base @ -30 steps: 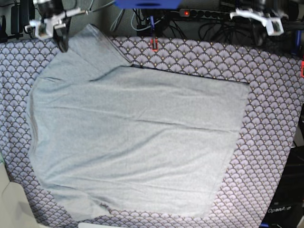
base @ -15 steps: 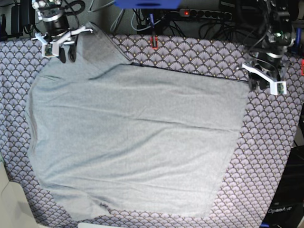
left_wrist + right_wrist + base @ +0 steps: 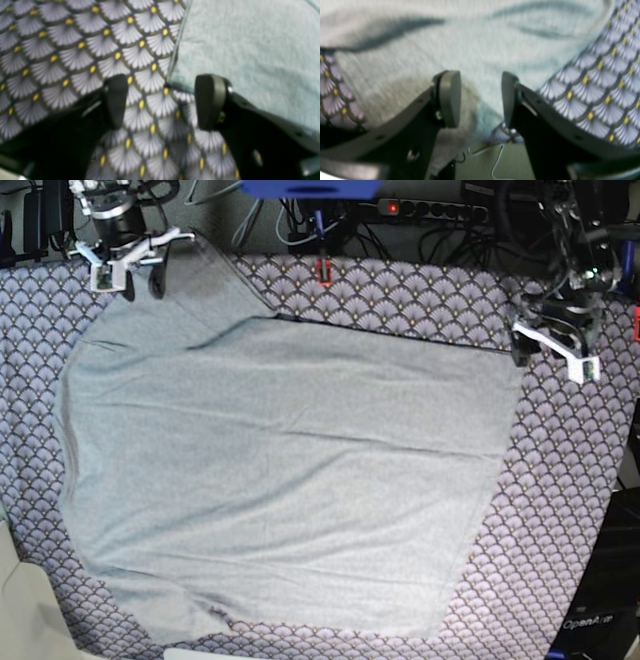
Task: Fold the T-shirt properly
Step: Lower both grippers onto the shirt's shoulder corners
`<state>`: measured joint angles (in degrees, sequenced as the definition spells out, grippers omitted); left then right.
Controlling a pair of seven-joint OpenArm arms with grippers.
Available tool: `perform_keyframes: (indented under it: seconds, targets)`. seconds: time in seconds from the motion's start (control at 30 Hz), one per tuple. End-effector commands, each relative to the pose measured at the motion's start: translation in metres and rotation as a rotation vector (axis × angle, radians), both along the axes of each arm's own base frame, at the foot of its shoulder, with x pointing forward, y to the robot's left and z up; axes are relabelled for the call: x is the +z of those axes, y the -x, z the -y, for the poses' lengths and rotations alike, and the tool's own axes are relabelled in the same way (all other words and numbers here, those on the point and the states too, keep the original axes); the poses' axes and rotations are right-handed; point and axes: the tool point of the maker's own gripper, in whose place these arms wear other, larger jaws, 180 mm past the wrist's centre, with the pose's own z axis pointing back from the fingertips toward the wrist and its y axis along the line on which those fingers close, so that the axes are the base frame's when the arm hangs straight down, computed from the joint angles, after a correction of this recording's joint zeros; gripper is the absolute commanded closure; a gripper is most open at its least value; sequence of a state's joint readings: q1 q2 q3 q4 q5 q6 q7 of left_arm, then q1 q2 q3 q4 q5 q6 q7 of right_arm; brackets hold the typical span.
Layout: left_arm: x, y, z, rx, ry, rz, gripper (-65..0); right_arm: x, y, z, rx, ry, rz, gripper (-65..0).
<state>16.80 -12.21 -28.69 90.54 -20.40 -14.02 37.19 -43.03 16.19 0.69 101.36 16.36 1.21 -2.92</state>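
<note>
I am watching the T-shirt lying spread flat on the tablecloth, near hem to far sleeve. I am steering the left gripper, jaws parted and empty, onto the far hem corner; its wrist view is showing that corner just inside one finger, which the blurrier base view cannot resolve. The right gripper is straddling the far sleeve, jaws apart, seemingly not yet pinching. I am aiming to lower the left one to the hem corner while the right stays where it is.

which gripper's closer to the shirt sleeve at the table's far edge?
Right. The right gripper hangs open over that sleeve of the T-shirt; the left gripper is open at the opposite hem corner.
</note>
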Motion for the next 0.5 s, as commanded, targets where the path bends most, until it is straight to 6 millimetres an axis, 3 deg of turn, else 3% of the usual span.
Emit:
perform_keyframes:
  seconds: [0.0, 0.3, 0.47]
  targets:
    - [0.014, -0.013, -0.004, -0.01, -0.011, 0.06, -41.8, 0.01, -0.006, 0.003, 0.0, 0.009, 0.044, -28.2]
    - [0.001, -0.027, 0.002, 0.005, 0.039, 0.054, -41.8, 0.009, -0.006, 0.003, 0.0, 0.009, 0.041, -28.1]
    - [-0.013, -0.028, 0.028, -0.059, 0.066, 0.018, -41.7, 0.009, -0.005, 0.003, 0.0, 0.009, 0.04, -28.1]
